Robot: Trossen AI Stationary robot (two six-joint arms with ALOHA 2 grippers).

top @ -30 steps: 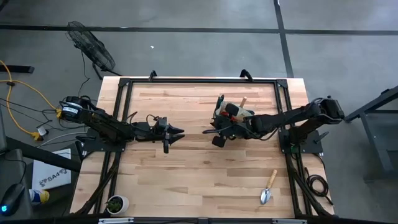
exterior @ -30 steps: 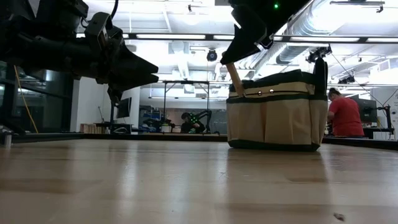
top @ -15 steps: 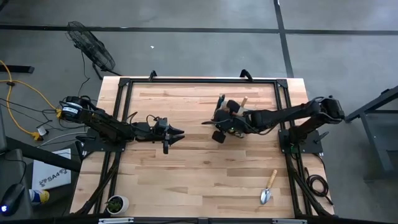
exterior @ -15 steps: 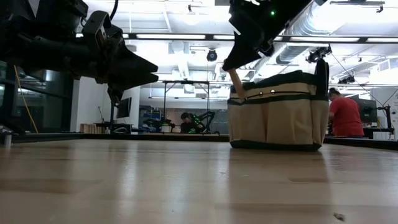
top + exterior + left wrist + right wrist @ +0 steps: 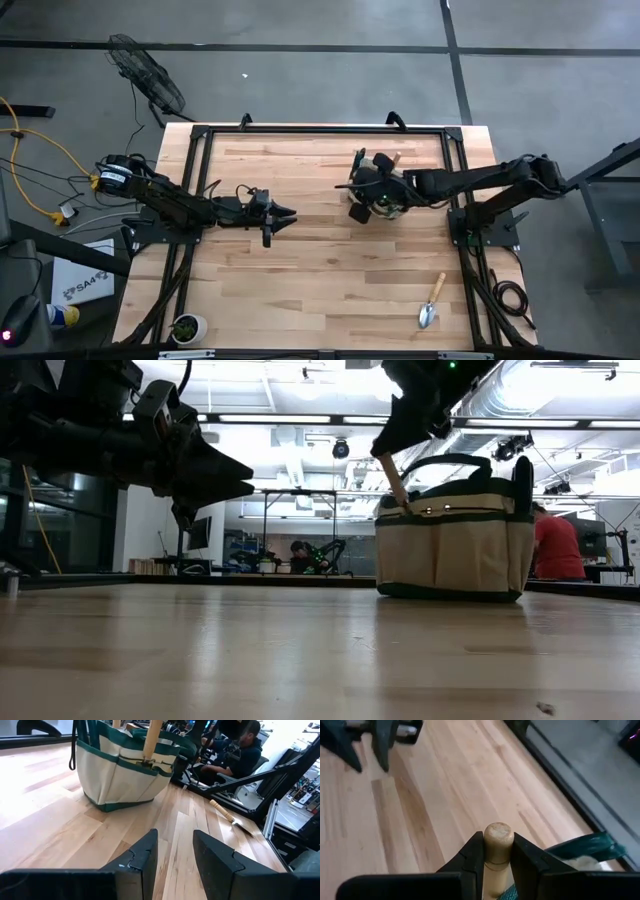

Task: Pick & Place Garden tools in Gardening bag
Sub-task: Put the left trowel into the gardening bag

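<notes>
Printed lettering on the white box at the lower left of the high view.

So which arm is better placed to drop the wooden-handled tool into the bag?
The right. Its gripper is shut on the wooden handle, directly above the gardening bag. The left gripper hangs empty over bare table, well apart from the bag.

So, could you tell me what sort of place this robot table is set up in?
Probably a robotics lab or workshop: exposed ceiling ducts and strip lights overhead, a bare concrete floor around the framed wooden table, and a person at another workstation behind.
</notes>
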